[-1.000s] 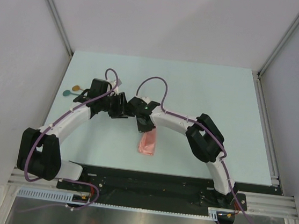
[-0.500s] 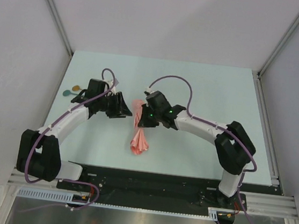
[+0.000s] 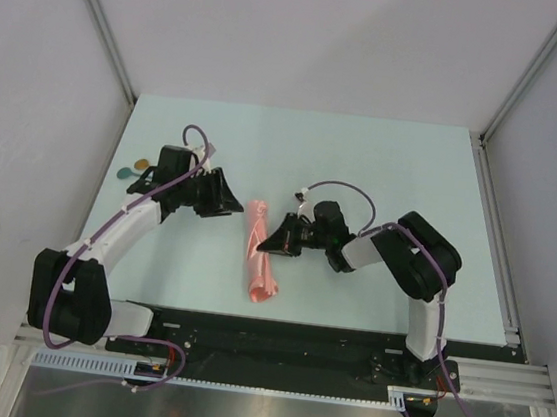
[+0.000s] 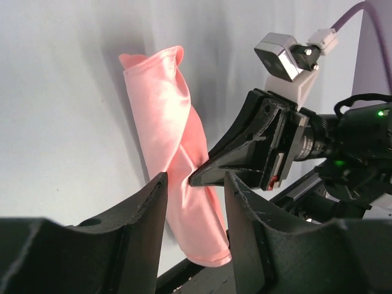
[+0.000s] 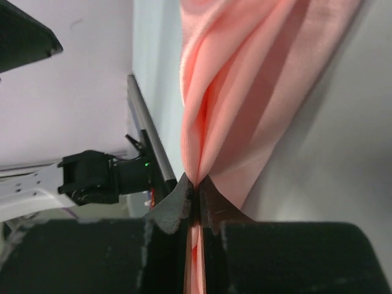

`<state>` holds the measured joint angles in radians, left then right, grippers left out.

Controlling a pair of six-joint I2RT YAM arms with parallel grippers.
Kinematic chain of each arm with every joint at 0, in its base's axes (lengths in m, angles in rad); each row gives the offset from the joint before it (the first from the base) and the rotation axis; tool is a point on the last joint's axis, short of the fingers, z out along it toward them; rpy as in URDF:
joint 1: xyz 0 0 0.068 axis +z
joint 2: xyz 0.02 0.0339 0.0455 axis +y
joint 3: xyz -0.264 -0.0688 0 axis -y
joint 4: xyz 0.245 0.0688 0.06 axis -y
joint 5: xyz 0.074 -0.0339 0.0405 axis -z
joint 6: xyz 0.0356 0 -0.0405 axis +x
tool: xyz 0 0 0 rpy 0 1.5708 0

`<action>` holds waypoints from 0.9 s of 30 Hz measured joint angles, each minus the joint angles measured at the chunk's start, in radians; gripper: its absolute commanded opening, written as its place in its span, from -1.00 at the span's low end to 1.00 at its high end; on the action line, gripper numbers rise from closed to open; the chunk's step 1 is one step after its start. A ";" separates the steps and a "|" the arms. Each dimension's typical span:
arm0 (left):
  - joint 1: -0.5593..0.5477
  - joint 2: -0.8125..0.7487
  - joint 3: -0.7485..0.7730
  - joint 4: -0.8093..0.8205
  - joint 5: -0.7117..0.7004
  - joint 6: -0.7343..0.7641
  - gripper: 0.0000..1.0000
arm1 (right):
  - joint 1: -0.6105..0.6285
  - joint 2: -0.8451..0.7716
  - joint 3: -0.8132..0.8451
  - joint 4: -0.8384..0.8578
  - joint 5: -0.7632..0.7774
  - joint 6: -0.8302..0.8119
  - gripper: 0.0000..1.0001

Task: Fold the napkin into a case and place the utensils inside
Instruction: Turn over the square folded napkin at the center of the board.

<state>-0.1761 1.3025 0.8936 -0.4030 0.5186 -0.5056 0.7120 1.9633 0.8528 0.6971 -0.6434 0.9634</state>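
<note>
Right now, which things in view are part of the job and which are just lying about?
Job: napkin, pinched in the right gripper; two spoons at the left edge of the table; open left gripper.
Not job: purple cables; metal rail along the near edge.

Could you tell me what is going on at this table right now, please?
The right gripper is shut on the middle of the salmon-pink cloth napkin, which lies bunched into a narrow, twisted strip on the pale table. The left gripper hovers open and empty just beside it. The two small spoons, one teal and one yellow-orange, sit at the table's left edge, untouched and not yet tucked in.
</note>
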 measured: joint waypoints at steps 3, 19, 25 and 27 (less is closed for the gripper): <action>0.000 -0.001 -0.006 0.007 -0.001 -0.010 -0.07 | -0.032 0.062 -0.076 0.217 -0.057 0.093 -0.99; -0.083 0.098 -0.016 0.082 -0.029 -0.056 -0.09 | -0.176 0.135 -0.218 0.404 -0.183 0.125 -0.04; -0.140 0.209 0.020 0.092 -0.034 -0.079 -0.10 | -0.237 -0.074 -0.177 -0.050 -0.136 -0.171 0.11; -0.147 0.246 0.050 0.095 -0.035 -0.081 -0.16 | -0.230 -0.138 -0.132 -0.228 -0.078 -0.269 0.09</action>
<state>-0.3229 1.5486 0.9436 -0.3077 0.4835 -0.5865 0.4820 1.8252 0.7204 0.4694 -0.7212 0.6945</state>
